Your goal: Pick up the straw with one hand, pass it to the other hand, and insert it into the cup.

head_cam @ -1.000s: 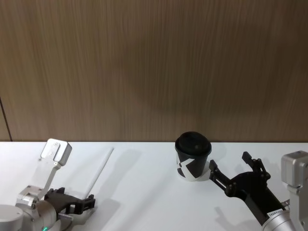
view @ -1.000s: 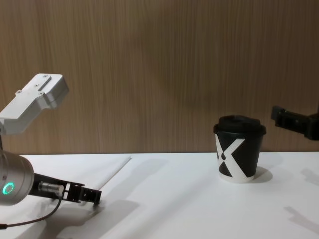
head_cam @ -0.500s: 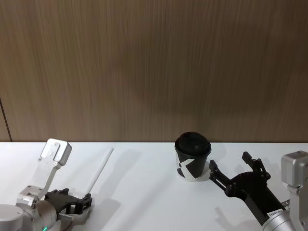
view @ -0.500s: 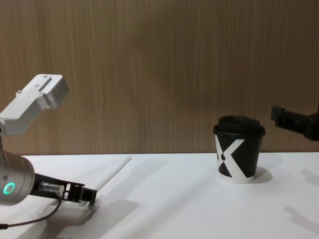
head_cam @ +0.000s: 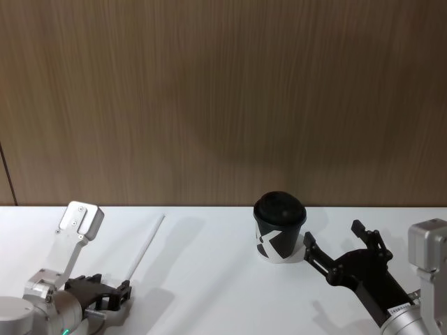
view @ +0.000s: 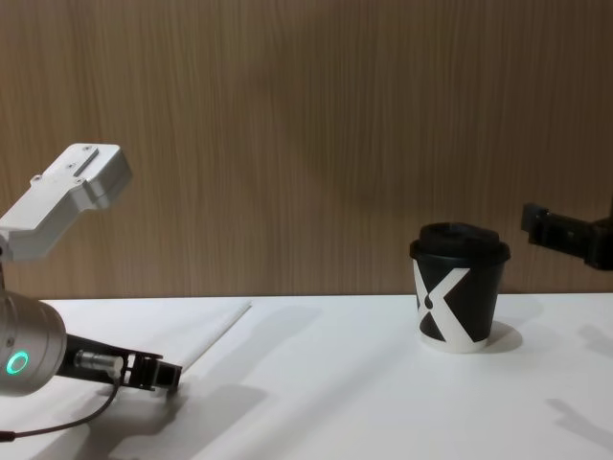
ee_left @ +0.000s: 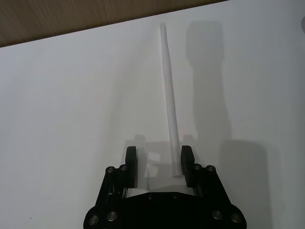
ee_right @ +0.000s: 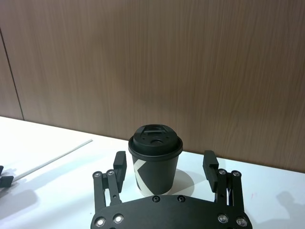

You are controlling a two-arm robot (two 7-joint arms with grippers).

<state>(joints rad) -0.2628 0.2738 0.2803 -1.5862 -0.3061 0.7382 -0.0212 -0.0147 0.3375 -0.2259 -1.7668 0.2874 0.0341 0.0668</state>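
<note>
**On the table's left side, an open gripper straddled the straw's near end**

From the head view, the straw (head_cam: pixel 147 246) lay flat on the white table (head_cam: pixel 209 286), angled away from the robot. Its near end reached into the left gripper (head_cam: pixel 120 293), which sat low at the tabletop with its fingers apart. That low, level pose suited a pinch on something so thin and flat. The cup (head_cam: pixel 279 227) stood upright, lid on, well apart from the straw. The right gripper (head_cam: pixel 333 237) waited just beside the cup on the robot's side, also spread wide and holding nothing. It was probably placed there to receive the handover close to the cup.

From the left wrist view, the straw's (ee_left: pixel 169 95) end lay between the two fingers, close against one and clear of the other. The grasp was lined up but not yet closed.

From the right wrist view, the cup (ee_right: pixel 156 167) appeared framed between the open fingers but farther off, untouched.

From the chest view, the left gripper hovered at table level by the straw's end. The right gripper hung higher than the cup's lid, leaving room above the cup for a later insertion.
</note>
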